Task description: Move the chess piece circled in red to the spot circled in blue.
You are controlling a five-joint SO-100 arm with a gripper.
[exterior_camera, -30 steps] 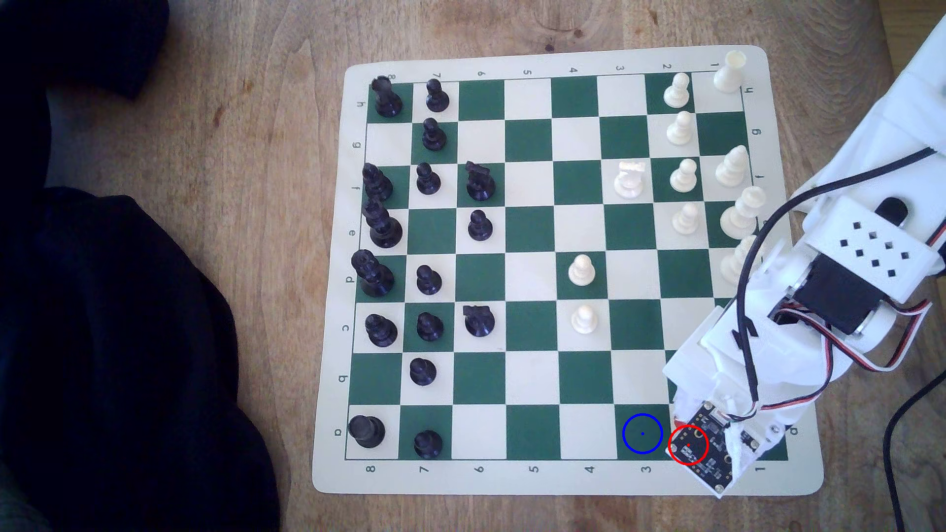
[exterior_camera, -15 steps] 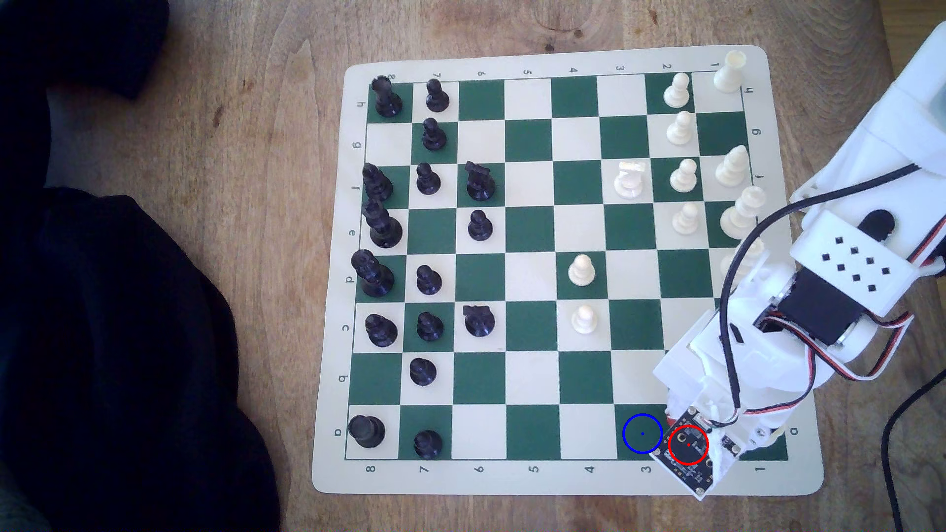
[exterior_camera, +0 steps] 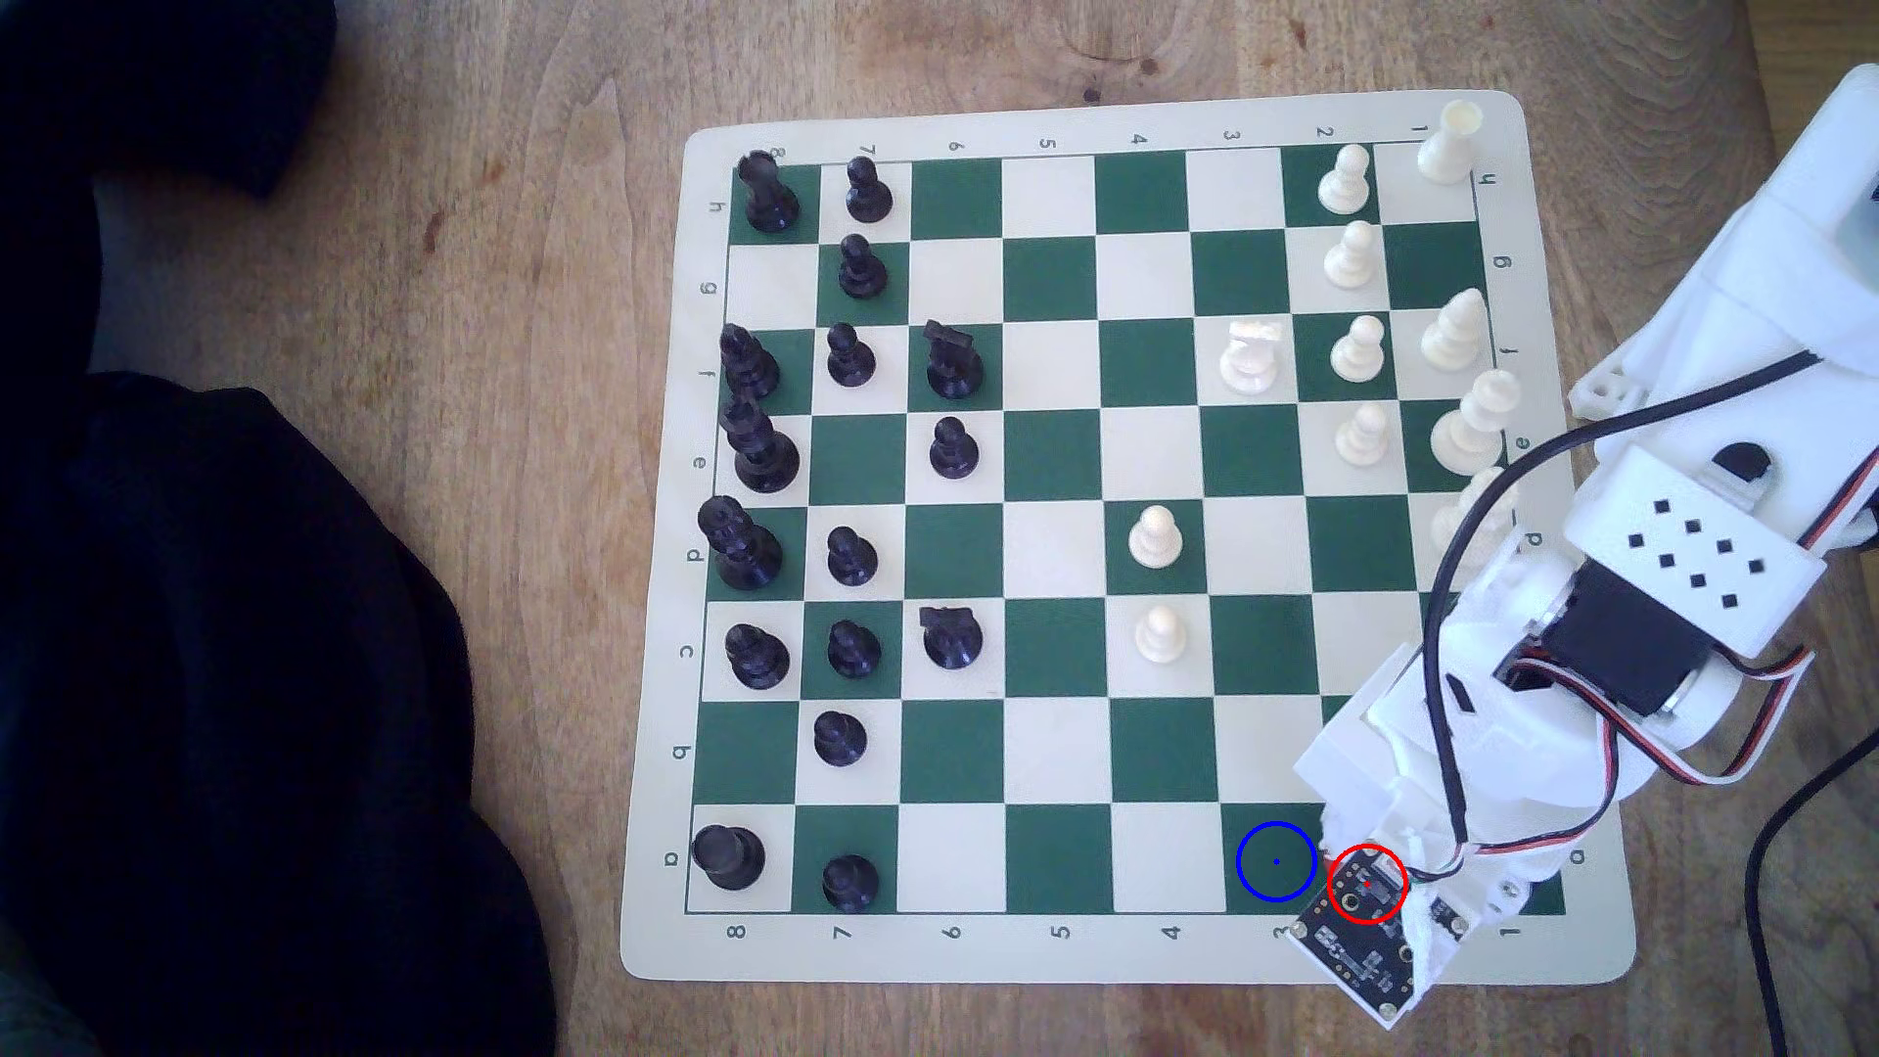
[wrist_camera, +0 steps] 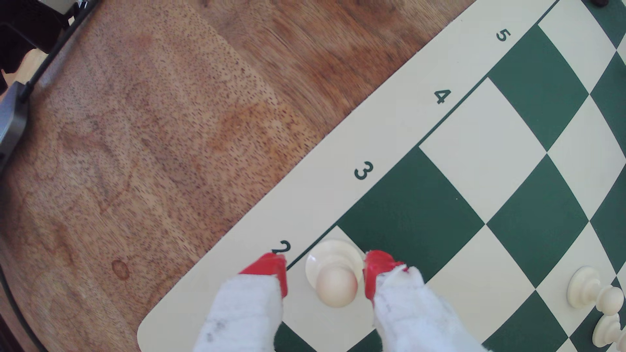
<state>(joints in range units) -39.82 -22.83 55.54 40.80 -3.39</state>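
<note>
In the wrist view the cream-white pawn point(wrist_camera: 335, 281) stands upright on a cream edge square by the printed 2. My gripper point(wrist_camera: 326, 268) is open around it, one red-tipped finger point(wrist_camera: 271, 270) on each side. One finger is a small gap away and the other is almost at the pawn's base. The dark green square point(wrist_camera: 406, 216) by the printed 3 is bare beside it. In the exterior view the blue ring point(exterior_camera: 1276, 861) marks that square. The red ring point(exterior_camera: 1367, 883) lies over the wrist's circuit board point(exterior_camera: 1357, 950), which hides the pawn.
Two white pawns point(exterior_camera: 1156, 536) point(exterior_camera: 1159, 634) stand mid-board, and more white pieces line the exterior view's right side. Black pieces point(exterior_camera: 849, 879) fill the left columns. A dark cloth point(exterior_camera: 254, 661) lies left of the board. A black cable point(exterior_camera: 1769, 874) runs by the board's right edge.
The arm's head has slid a little toward the exterior view's lower left, so the circuit board now sits nearer the board's bottom border. No piece has moved.
</note>
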